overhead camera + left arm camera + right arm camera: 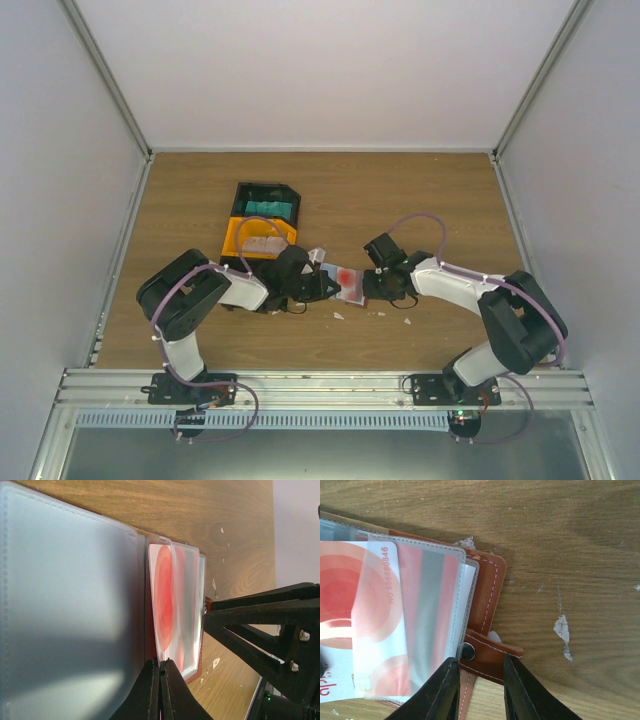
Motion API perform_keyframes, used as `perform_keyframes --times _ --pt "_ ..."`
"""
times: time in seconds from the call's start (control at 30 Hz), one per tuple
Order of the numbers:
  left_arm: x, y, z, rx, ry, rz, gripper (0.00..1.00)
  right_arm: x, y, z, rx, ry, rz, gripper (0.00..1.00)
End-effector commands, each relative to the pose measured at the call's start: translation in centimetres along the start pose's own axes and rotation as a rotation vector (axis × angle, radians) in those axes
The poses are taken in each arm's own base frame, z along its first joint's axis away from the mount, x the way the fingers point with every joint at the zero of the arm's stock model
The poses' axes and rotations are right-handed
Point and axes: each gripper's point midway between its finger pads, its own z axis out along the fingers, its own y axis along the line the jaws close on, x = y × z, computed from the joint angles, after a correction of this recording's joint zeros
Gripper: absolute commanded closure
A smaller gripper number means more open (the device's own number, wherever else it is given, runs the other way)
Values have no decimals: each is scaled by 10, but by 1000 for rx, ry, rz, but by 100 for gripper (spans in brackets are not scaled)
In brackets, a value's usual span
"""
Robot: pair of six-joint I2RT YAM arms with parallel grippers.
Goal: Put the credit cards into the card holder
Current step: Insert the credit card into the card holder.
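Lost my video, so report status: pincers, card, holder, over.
Left pincer shut on the credit card. Right pincer open astride card holder snap strap. Red-and-white credit card only partly sleeved. Nothing seen blocking.

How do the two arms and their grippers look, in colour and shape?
The left arm and right arm have white links and bulky black joints. A thin purple cable loops along each. The left gripper and right gripper have black tapered fingers.
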Motion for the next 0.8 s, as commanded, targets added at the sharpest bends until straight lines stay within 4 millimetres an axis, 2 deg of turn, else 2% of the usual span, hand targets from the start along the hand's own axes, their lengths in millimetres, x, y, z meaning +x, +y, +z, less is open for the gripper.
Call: perform_keyframes --times 0.0,0.1,0.23,0.43,0.77 --pt "10 10 3 2 32 -38 100 8 -1 10 -14 35 15 74" --pt "20 18 3 -26 64 -107 100 11 0 13 -22 47 18 75" --pt "29 20 3 -28 79 -143 100 12 -1 15 -23 49 24 75" --pt "21 12 10 -12 84 -98 100 17 3 19 -52 71 10 76" --pt "19 3 23 24 165 -2 100 21 7 27 -78 100 -11 81"
